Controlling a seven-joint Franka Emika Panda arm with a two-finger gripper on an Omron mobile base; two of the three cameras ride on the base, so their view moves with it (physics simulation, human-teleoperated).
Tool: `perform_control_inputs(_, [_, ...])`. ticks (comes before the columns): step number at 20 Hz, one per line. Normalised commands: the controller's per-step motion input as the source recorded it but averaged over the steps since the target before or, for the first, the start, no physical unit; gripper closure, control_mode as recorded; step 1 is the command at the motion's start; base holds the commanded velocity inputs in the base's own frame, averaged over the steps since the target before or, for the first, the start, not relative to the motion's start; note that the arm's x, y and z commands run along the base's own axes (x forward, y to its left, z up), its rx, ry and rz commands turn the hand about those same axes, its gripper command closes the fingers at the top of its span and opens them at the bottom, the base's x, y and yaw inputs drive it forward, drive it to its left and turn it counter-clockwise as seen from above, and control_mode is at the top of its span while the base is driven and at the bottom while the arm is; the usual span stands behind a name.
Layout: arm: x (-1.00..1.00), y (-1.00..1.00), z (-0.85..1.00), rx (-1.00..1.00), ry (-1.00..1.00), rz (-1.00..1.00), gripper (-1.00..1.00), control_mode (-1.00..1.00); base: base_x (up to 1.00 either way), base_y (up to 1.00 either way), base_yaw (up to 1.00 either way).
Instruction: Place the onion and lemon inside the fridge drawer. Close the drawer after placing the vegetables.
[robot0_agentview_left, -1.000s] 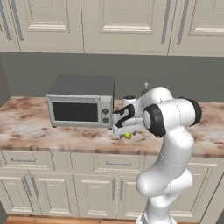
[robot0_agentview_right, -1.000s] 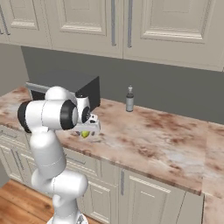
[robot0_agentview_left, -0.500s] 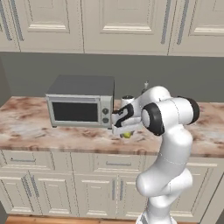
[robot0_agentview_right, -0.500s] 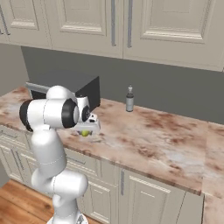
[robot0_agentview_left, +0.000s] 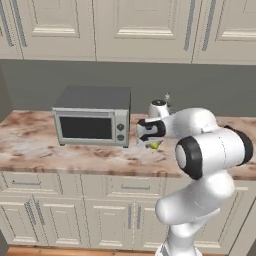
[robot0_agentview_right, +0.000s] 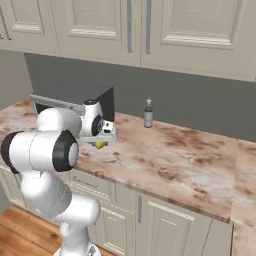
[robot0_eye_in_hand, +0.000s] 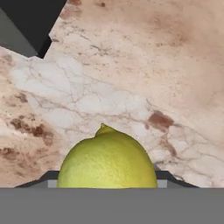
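Stage: early, first pick | Jaws: closed on the lemon (robot0_eye_in_hand: 107, 158) | Lemon: at the gripper (robot0_agentview_left: 150, 143), low over the surface (robot0_agentview_right: 165, 160) beside the microwave (robot0_agentview_left: 91, 116) | Remaining: lemon and onion into drawer, then close it

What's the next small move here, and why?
Probably a short straight lift. The jaws look shut on the lemon, which sits low over the marble counter beside the microwave. Clearing the surface first should keep it from dragging before the carry toward the fridge drawer.
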Motion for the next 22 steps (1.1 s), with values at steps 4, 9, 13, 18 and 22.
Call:
perform_control_inputs(4, [-0.57, -0.33, 0.99, 0.0, -0.22, 0.0, 1.0, -1.0, 0.0, 0.0, 0.0])
perform_control_inputs(9, [-0.63, -0.17, 0.57, 0.0, -0.15, 0.0, 1.0, -1.0, 0.0, 0.0, 0.0])
perform_control_inputs(13, [-0.6, 0.06, 0.4, 0.0, -0.12, 0.0, 1.0, -1.0, 0.0, 0.0, 0.0])
perform_control_inputs(18, [-0.48, 0.0, 0.45, 0.0, -0.03, 0.0, 1.0, -1.0, 0.0, 0.0, 0.0])
perform_control_inputs(22, [-0.4, 0.0, 0.6, 0.0, 0.0, 0.0, 1.0, -1.0, 0.0, 0.0, 0.0])
